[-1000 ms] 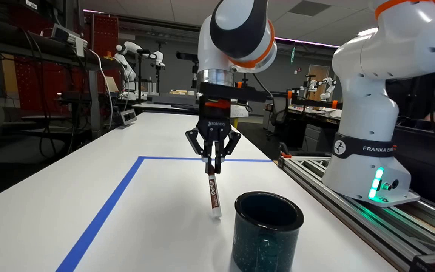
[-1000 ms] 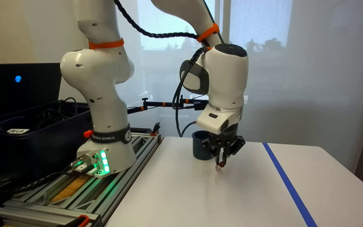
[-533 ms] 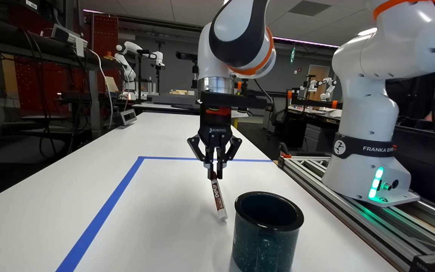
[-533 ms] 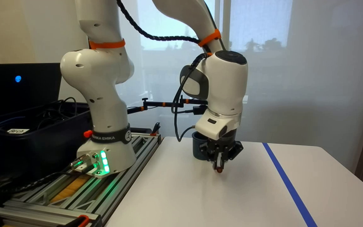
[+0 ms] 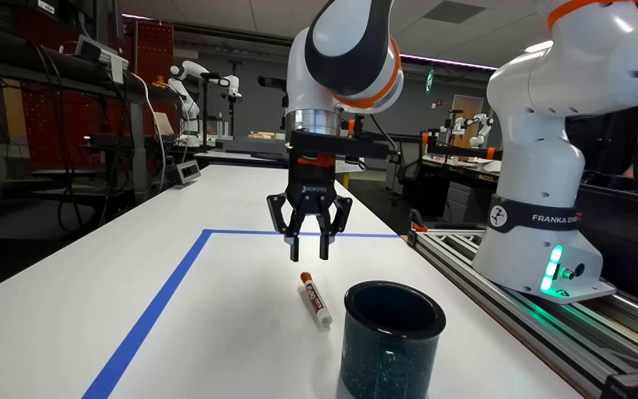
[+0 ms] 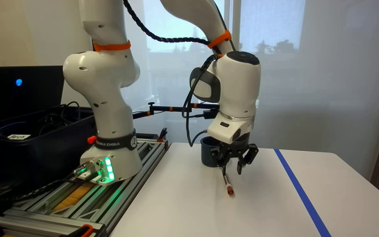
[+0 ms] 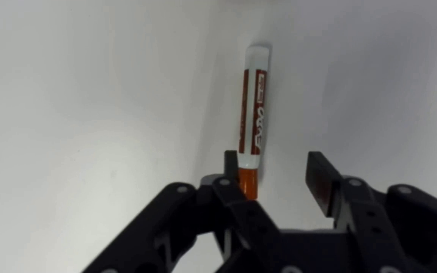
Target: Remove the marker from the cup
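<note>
Just releasing the marker [image 5: 315, 300] from the gripper [image 5: 309, 259], now spread apart and gripping nothing; hovering above, clear of it; leaving it lying flat on the table [image 5: 241, 310] outside the cup [image 5: 391, 360], near but not touching, with its white end on the cup's side (no longer slanting down from the gripper, as a moment ago); apparently completing the removal; probably needing only to lift straight up, without nudging the marker into rolling.
</note>
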Controlling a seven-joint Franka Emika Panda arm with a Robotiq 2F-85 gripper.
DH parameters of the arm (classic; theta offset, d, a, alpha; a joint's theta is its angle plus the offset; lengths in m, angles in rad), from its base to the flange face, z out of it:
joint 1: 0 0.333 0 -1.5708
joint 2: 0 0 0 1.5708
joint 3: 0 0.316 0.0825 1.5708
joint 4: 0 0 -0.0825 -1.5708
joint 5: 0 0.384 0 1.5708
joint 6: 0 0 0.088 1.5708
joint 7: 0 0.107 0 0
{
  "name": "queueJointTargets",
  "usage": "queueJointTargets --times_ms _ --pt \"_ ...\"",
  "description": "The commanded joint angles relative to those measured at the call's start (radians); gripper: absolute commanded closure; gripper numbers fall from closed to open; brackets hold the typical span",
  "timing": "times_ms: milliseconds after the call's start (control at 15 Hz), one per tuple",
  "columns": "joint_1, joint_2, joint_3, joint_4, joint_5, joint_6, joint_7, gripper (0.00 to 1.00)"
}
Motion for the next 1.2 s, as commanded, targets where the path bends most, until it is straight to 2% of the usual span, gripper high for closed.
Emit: queueJointTargets --times_ms 0,67,133,200,333,467,533,667,733,867,1000,1133 --pt "0.017 -0.077 0.018 -0.028 -0.013 0.008 0.027 0.17" --pt "0.019 -0.068 0.021 -0.003 -0.027 -0.001 0.042 0.11" --pt "0.024 -0.112 0.028 -0.032 -0.037 -0.001 0.051 0.02" --pt "0.027 -0.147 0.035 -0.057 -0.046 0.001 0.062 0.0" --pt "0.026 -0.14 0.047 -0.003 -0.097 -0.022 0.092 0.0" --pt "0.031 -0.242 0.064 -0.065 -0.148 -0.044 0.105 0.0" --pt "0.028 -0.235 0.07 -0.021 -0.189 -0.091 0.103 0.0" --pt "0.025 -0.288 0.087 -0.005 -0.264 -0.167 0.086 0.0" --pt "0.032 -0.383 0.098 -0.085 -0.285 -0.189 0.064 0.0" --pt "0.021 -0.392 0.122 -0.009 -0.375 -0.309 0.057 0.0" --pt "0.02 -0.461 0.15 -0.005 -0.451 -0.403 0.047 0.0" --pt "0.029 -0.57 0.18 -0.065 -0.508 -0.459 0.032 0.0"
